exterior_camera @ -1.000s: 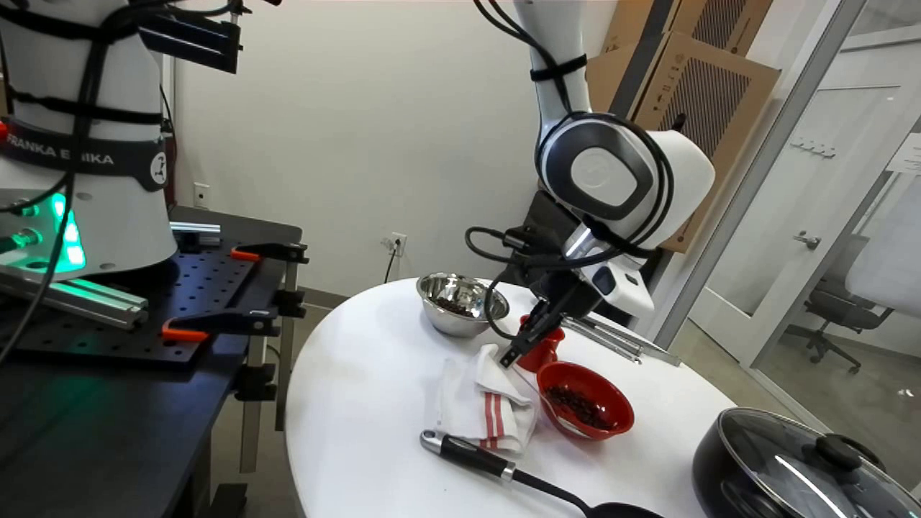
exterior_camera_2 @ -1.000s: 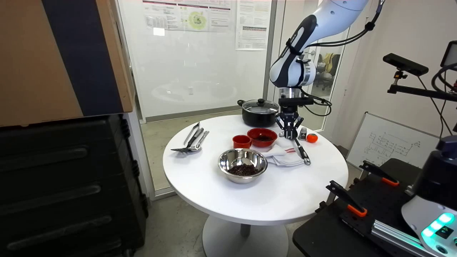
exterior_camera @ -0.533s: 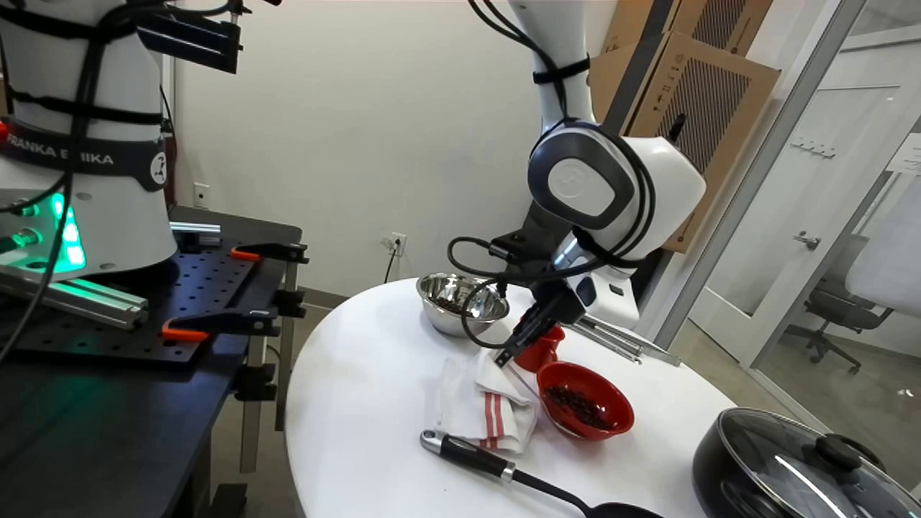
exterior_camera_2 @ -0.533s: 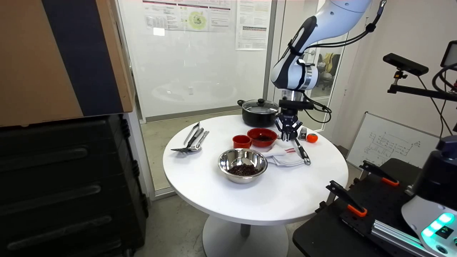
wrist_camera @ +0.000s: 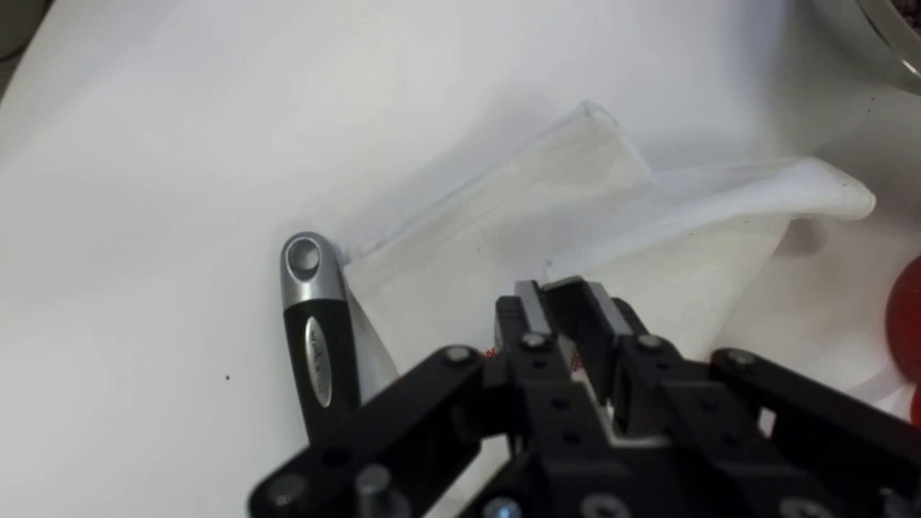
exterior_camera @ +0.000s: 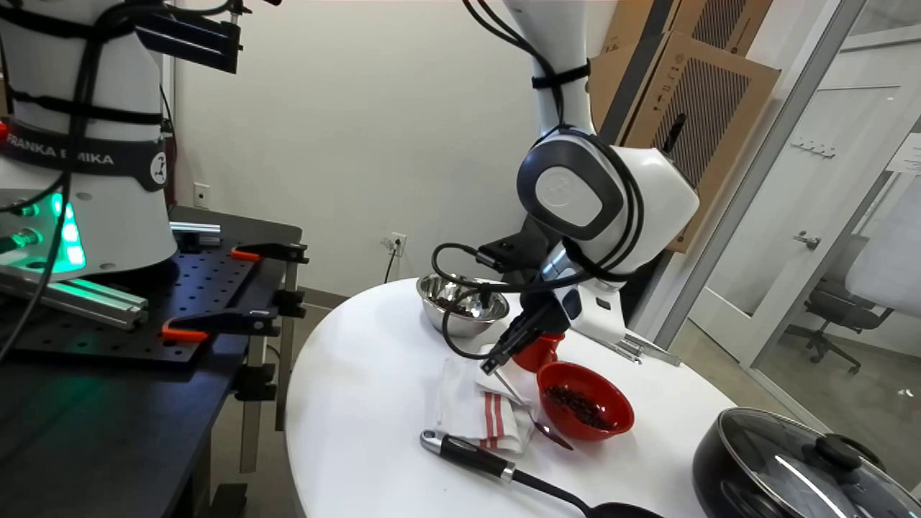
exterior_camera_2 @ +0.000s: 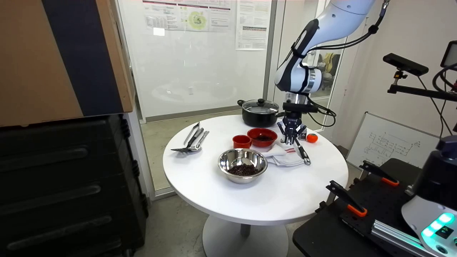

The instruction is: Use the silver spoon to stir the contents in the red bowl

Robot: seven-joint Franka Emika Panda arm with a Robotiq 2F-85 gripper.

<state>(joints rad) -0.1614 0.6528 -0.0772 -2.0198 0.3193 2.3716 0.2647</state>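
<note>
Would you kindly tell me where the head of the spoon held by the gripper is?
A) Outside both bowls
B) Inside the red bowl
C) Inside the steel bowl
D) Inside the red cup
A: in an exterior view, the spoon's head shows outside the wall of the red bowl, well away from the steel bowl.

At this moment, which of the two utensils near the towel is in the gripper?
The silver spoon, held by its handle in the gripper; the black-handled utensil lies on the table.
</note>
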